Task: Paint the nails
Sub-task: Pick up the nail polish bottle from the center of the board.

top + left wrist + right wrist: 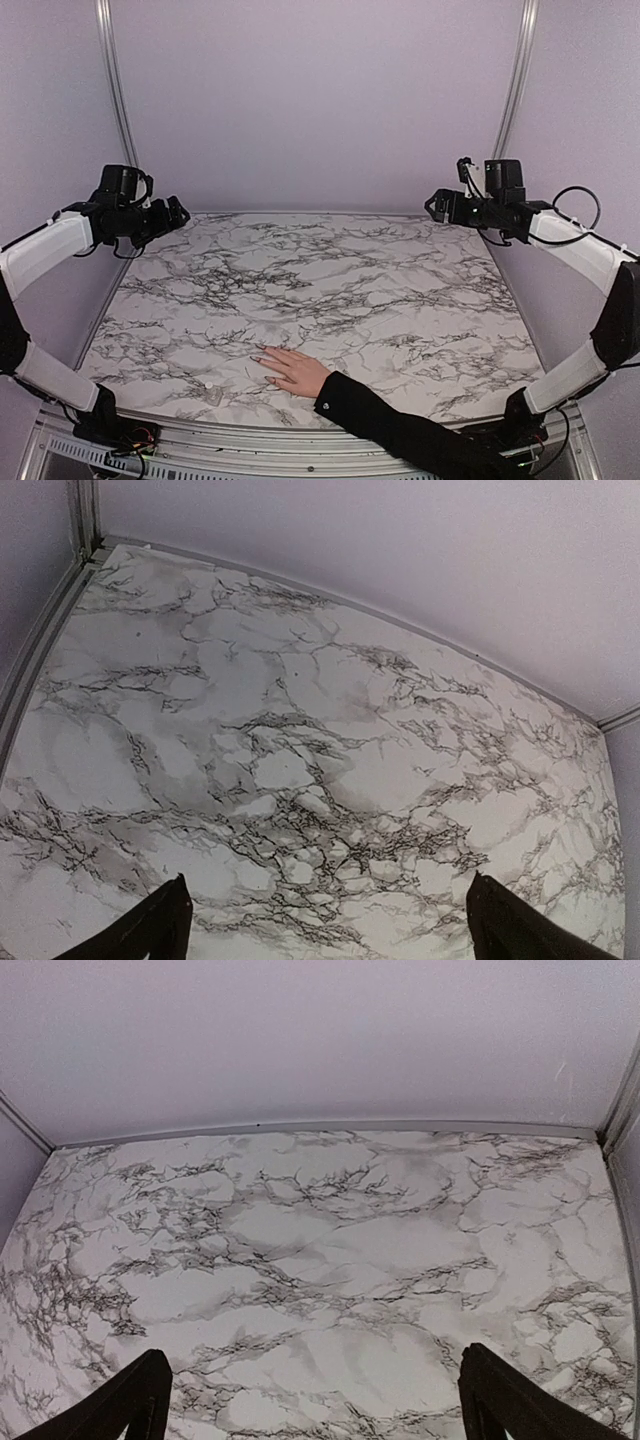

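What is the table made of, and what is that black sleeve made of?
The table looks like marble, white with dark grey veins, though it could be a printed cover, not stone. The sleeve looks like black cloth, dull with no shine.

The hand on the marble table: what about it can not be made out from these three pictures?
1. The nails: seen in the top view only, and too small there to tell whether they are painted.
2. The sleeve: cut off by the bottom edge of the top view, so the rest of the arm is unseen.
3. The hand: outside both wrist views, which show only the marble table, the walls and the gripper fingers.
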Controlling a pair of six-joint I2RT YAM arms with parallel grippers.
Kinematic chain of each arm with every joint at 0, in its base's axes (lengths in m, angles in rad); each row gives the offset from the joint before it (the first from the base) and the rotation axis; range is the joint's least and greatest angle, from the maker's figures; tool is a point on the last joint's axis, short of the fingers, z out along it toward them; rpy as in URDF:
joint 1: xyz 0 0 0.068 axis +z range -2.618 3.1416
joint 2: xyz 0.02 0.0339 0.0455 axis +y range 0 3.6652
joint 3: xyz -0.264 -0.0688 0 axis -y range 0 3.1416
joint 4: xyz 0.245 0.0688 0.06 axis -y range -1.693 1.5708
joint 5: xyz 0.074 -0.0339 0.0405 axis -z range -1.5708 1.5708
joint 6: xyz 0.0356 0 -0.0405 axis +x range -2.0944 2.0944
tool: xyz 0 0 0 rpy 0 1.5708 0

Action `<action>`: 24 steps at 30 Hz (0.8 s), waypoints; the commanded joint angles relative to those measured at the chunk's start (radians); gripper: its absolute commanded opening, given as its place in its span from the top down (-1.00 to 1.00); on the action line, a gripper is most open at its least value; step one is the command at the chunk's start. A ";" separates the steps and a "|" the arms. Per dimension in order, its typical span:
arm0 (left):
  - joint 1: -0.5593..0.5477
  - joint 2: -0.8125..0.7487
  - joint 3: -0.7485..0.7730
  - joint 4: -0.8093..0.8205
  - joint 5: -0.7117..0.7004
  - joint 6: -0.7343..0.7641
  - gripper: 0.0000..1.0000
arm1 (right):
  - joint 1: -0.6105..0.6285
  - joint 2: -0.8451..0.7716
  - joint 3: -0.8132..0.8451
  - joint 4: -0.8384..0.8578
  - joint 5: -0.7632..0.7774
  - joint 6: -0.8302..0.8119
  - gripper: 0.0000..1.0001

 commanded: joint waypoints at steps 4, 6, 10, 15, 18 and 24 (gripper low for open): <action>-0.057 -0.059 -0.077 -0.080 -0.105 -0.003 -0.98 | 0.086 0.004 -0.017 -0.030 0.018 0.044 -0.97; -0.066 -0.072 -0.084 -0.103 -0.109 0.022 -0.98 | 0.098 0.006 -0.018 -0.034 0.011 0.046 -0.97; -0.076 -0.108 -0.078 -0.161 -0.068 0.089 -0.98 | 0.115 0.010 -0.020 -0.027 -0.017 0.054 -0.97; -0.087 -0.185 -0.078 -0.249 0.000 0.128 -0.98 | 0.114 -0.037 -0.069 0.061 -0.049 0.062 -0.97; -0.100 -0.214 -0.062 -0.341 0.002 0.135 -0.98 | 0.114 -0.058 -0.102 0.117 -0.092 0.051 -0.97; -0.190 -0.266 -0.031 -0.527 -0.069 0.133 -0.98 | 0.116 -0.063 -0.119 0.166 -0.118 0.036 -0.97</action>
